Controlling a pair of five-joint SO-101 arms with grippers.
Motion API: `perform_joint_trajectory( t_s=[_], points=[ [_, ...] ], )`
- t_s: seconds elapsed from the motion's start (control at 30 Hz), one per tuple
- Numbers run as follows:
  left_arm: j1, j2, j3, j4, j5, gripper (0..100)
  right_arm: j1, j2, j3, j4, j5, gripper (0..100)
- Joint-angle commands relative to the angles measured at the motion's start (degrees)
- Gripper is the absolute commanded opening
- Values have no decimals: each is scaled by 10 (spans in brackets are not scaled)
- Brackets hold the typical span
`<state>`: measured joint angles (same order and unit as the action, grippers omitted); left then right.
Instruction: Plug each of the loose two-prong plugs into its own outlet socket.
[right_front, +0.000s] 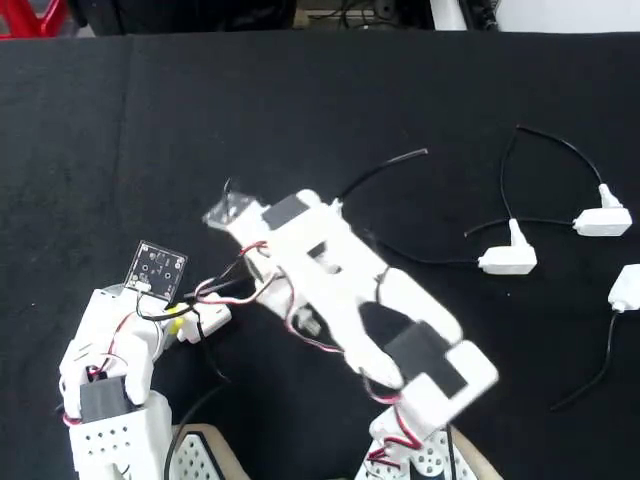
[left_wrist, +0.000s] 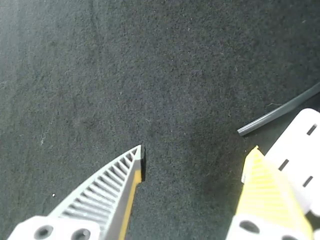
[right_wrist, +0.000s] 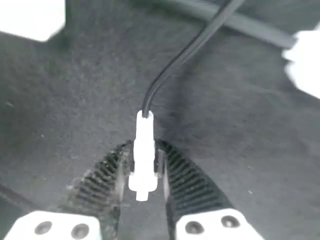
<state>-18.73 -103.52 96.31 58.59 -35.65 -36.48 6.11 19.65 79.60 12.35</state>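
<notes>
What my right gripper (right_wrist: 144, 147) holds: a small white two-prong plug (right_wrist: 143, 127), pinched firmly between my two ribbed fingers.
Cord of the plug: a thin black cable (right_wrist: 175, 65) which leaves the plug on the side away from my fingers.
My left gripper (left_wrist: 197, 150): spread wide over the black cloth table (left_wrist: 150, 75).
Farther off: three white corded pieces (right_front: 508, 262) on the cloth, well apart from my right gripper; plugs or sockets, I cannot tell.
</notes>
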Motion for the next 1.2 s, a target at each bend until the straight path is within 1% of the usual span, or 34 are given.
perform_joint_trajectory(
  t_s=[0.0,0.1,0.23,0.3,0.4,0.5,0.63,0.77,0.8,0.87,1.0,1.17],
  points=[
    [2,-3,11,7,-4,317,10,-107,17,-3,-9,12],
    [2,-3,11,6,-4,317,10,-182,40,-15,-30,12],
    [3,-3,11,4,-3,317,7,-284,80,-77,-73,12],
    [5,-3,11,3,-3,317,-15,-340,120,-122,-79,12],
    [7,-4,8,3,5,317,-70,-428,209,-201,-76,12],
    [3,-4,-12,-15,77,317,-117,-519,299,-265,-76,12],
    [7,-4,-50,-31,195,317,-142,-624,392,-330,-77,12],
    [7,-8,-102,-25,270,317,-165,-689,454,-367,-76,12],
    [14,-8,-113,-20,284,317,-165,-698,464,-376,-77,12],
    [52,-8,-135,8,297,317,-164,-707,480,-396,-76,12],
    [169,-9,-169,84,295,317,-163,-709,496,-418,-76,12],
    [211,-9,-226,121,299,317,-163,-710,499,-418,-76,12]
  ],
)
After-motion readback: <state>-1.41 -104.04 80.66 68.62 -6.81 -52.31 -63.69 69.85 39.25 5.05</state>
